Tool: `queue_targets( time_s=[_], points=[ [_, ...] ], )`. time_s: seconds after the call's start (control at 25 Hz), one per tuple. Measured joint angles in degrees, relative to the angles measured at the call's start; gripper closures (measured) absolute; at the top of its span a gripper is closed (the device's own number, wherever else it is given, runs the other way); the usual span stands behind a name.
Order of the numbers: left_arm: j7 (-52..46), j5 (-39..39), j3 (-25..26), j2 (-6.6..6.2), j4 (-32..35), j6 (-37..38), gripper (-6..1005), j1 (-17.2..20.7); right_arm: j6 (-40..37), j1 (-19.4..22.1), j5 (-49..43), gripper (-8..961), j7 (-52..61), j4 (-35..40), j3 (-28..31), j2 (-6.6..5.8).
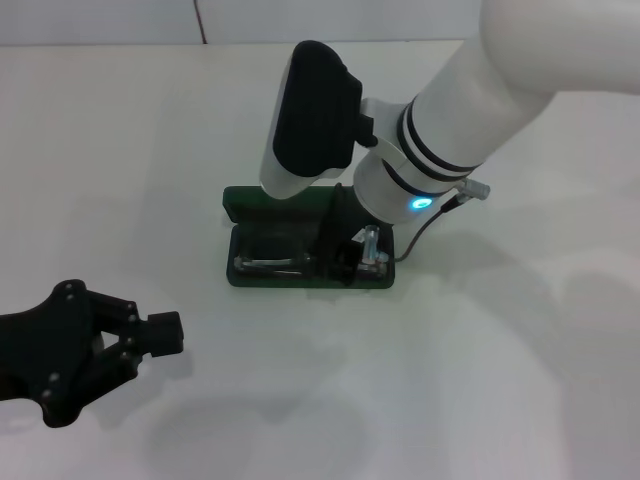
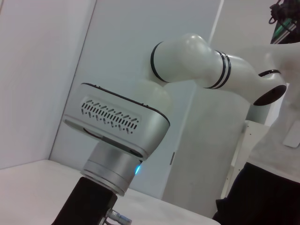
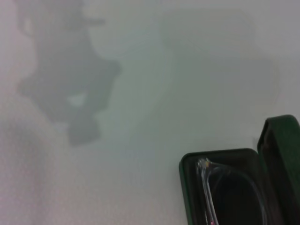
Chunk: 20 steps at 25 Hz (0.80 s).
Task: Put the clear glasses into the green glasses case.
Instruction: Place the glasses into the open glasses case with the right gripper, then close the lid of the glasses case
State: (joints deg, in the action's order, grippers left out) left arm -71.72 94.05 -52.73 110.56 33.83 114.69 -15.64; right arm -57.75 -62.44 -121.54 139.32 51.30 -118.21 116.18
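Note:
The green glasses case (image 1: 250, 203) lies open in the middle of the table, its lid standing up at the far side. The clear glasses (image 1: 272, 263) rest inside the case's tray, and the right wrist view shows one clear arm and the lens edge (image 3: 209, 187) within the green rim (image 3: 183, 187). My right gripper (image 1: 348, 260) reaches down into the right half of the case, right at the glasses. My left gripper (image 1: 166, 334) is parked well above the table at the near left, shut and empty, well apart from the case.
The white tabletop (image 1: 500, 380) spreads out on all sides of the case. The bulky right forearm (image 1: 440, 120) hangs over the case's far right. The left wrist view shows the right arm (image 2: 117, 126) and a wall.

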Motion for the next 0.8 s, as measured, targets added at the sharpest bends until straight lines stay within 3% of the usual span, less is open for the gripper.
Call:
queue_targets(
  time_s=[0.48,0.64,0.8],
  points=[
    [0.00,-0.43,0.08,-0.30,0.00,0.04,946,0.43,-2.42,1.03,-0.85,768,0.48,6.25,0.89,0.00],
    [-0.55,-0.44,1.17,-0.36,0.00,0.17,946,-0.33,-4.49,6.53,-5.70,767,0.61,14.32,4.39,0.00],
    [-2.14,-0.48,2.82,-0.42,0.22,0.19,946,-1.29,-7.39,15.24,-10.74,767,0.55,27.29,8.88,-0.07]
  ],
)
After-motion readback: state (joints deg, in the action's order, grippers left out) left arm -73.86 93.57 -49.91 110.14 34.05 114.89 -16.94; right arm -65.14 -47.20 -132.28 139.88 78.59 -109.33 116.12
